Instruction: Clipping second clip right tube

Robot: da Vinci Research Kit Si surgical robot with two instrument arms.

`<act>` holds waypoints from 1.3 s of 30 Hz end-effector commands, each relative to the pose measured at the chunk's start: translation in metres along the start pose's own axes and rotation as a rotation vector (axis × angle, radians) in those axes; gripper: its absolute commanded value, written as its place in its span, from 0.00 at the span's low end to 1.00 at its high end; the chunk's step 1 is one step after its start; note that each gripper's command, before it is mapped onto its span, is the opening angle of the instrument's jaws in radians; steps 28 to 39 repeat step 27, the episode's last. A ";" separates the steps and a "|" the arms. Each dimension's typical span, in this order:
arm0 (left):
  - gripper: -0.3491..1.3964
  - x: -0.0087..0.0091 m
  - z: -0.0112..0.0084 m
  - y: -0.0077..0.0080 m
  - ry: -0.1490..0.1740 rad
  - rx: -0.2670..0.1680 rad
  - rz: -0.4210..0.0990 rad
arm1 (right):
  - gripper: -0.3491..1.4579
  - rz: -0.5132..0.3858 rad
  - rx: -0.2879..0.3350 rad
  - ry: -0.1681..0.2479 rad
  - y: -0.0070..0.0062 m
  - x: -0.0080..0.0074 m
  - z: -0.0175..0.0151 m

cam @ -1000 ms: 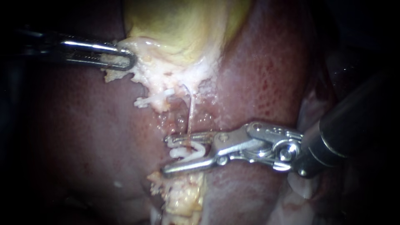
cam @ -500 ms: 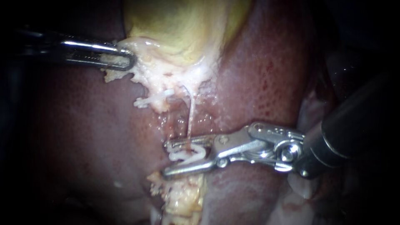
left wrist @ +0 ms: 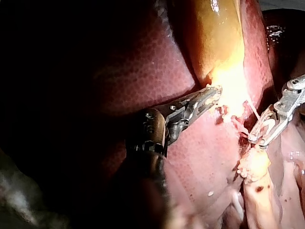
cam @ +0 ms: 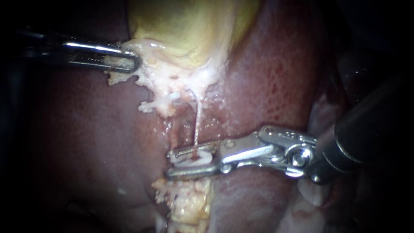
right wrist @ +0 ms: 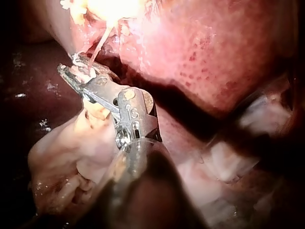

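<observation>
The dark red liver point(cam: 267, 86) lies in front of me, wet and shiny. Far from me, the yellow gallbladder point(cam: 181, 26) sits on it. Ragged pale tissue point(cam: 172, 82) hangs from its near edge. Nearer to me lies a lumpy yellow fat lump point(cam: 189, 207).

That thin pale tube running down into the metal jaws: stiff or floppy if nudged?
Probably floppy: the tube is very thin and seems straight only because it is stretched between the gallbladder and the right instrument, whose jaws are shut on a clip. Likely fragile, given its thinness, and slippery, since the tissue around it glistens.
</observation>
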 end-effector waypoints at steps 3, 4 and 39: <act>0.00 0.0000 0.0000 0.0000 0.000 0.000 0.000 | 0.12 0.024 0.000 0.000 0.0000 -0.0001 0.0000; 0.00 0.0000 0.0000 0.0000 0.000 -0.001 0.000 | 0.09 0.030 0.000 0.000 0.0000 -0.0001 0.0000; 0.00 0.0000 0.0000 0.0000 0.000 0.000 0.000 | 0.00 0.069 0.003 -0.003 0.0002 -0.0004 -0.0005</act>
